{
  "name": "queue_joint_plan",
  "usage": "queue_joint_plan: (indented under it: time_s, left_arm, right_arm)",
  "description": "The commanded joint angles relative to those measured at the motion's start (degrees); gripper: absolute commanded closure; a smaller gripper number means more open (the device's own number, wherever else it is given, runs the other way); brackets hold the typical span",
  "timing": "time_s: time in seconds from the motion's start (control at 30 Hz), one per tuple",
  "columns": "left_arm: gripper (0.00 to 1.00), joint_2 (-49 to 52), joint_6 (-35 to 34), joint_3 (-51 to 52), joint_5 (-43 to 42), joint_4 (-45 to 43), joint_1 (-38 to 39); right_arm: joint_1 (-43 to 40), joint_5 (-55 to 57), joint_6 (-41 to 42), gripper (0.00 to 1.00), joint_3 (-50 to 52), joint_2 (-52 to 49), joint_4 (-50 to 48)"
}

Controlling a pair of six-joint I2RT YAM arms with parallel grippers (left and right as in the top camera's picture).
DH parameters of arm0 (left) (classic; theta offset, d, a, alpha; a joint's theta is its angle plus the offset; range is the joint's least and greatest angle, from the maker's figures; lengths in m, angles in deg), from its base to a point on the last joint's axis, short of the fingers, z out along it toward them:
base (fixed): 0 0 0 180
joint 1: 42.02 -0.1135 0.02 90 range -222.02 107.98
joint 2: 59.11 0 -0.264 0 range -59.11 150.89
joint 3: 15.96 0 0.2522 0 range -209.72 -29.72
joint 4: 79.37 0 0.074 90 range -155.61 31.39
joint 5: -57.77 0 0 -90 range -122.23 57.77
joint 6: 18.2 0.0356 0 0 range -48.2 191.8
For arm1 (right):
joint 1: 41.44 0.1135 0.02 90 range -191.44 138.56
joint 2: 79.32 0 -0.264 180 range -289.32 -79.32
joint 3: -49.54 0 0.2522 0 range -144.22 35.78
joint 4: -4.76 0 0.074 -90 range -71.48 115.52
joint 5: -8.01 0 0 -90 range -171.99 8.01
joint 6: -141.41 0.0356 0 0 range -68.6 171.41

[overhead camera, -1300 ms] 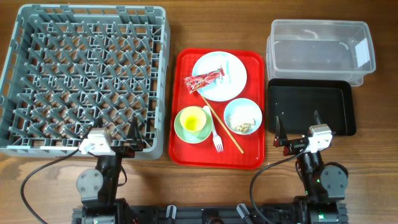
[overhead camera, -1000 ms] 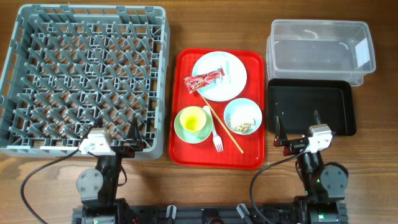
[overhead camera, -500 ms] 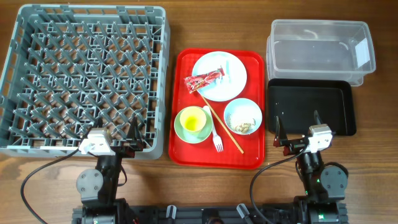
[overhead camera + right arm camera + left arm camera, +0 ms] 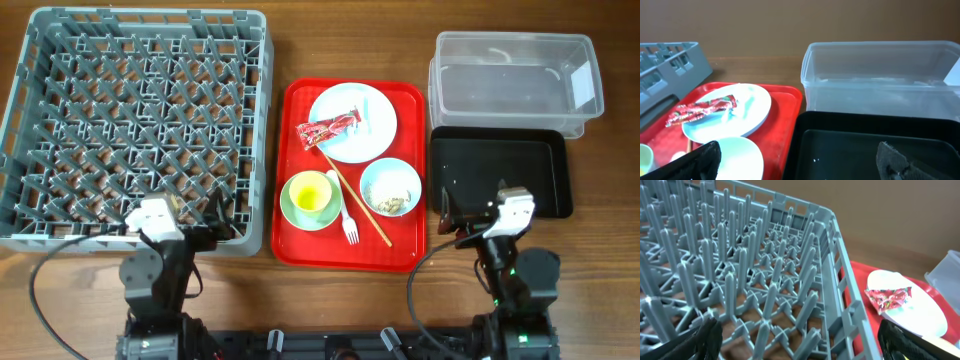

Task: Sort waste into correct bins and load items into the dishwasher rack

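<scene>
The left gripper is hanging over the near edge of the large square grey plastic peg rack, jaws standing fully apart and holding nothing. The right gripper is hanging at the near edge of the shallow black rectangular tray, likewise wide open and empty. Between them, the red serving tray is carrying the white plastic fork nearest, then the small yellow cup sitting inside the pale green shallow bowl and the small pale blue bowl containing beige crumbly food scraps. Farther back, the small red snack wrapper is lying on the round white plate. The clear plastic rectangular tub is standing farthest, just behind the black tray.
</scene>
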Motion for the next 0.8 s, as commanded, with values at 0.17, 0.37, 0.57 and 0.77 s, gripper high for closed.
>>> queue_joint_plan:
  time_s: [0.17,0.37,0.57,0.77]
  left_arm:
    - [0.0,26.9,-0.7,-29.5,-0.5,24.6,0.3]
    - [0.0,35.1,-0.7,-38.9,-0.6,34.8,0.3]
    - [0.0,35.3,-0.7,-39.0,-0.6,34.8,0.3]
    - [0.0,35.3,-0.7,-39.0,-0.8,34.8,0.3]
  right_arm:
    - [0.2,-5.1,2.4,0.0,-31.7,-35.8,19.2]
    - [0.2,-5.1,-1.3,0.0,-50.1,-54.1,36.3]
    - [0.2,-17.2,3.8,0.0,-53.6,-59.4,35.0]
    - [1.4,-20.5,1.0,0.01,-53.5,-59.6,28.0]
